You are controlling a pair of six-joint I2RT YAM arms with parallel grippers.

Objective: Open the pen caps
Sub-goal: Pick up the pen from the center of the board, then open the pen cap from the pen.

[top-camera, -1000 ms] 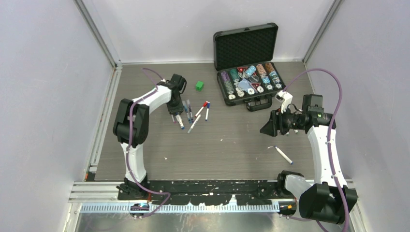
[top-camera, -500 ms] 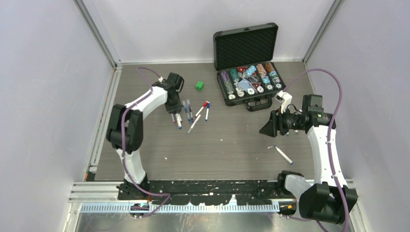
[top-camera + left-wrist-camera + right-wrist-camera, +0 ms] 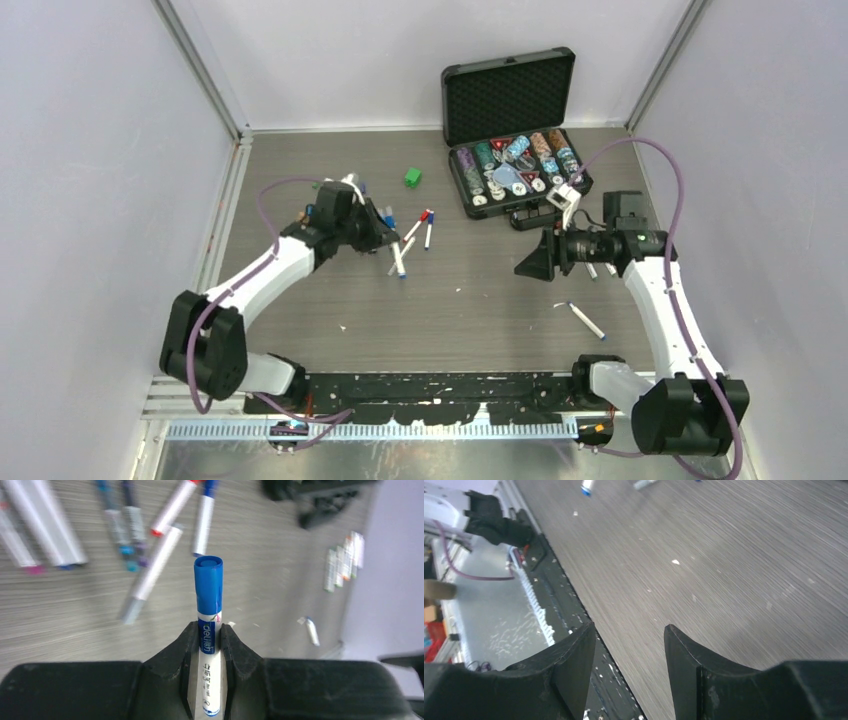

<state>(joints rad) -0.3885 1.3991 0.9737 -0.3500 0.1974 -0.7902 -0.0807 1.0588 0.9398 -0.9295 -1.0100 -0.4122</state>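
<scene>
A lone pen [image 3: 585, 320] is lying at about 4 o'clock on the bench [image 3: 450, 330], well apart from both arms. Beyond it, at 3 o'clock, the right jaws are standing apart and empty, facing toward 9 o'clock. At 10 o'clock the left jaws are clamping the white barrel of a blue marker pen [image 3: 208, 680], with its blue cap [image 3: 208, 587] sticking out past the tips. The barrel is looking slim and smooth, so a pull on the cap is likely risking the whole pen sliding out. A right-side approach coming in off-line could be pinching barrel with cap, or knocking the pen askew into the loose pens [image 3: 425, 228] lying just beside it. At 1 o'clock the black case [image 3: 508, 95] is standing with its lid raised, holding rows of poker chips [image 3: 515, 165]. No pens or caps are showing inside.
</scene>
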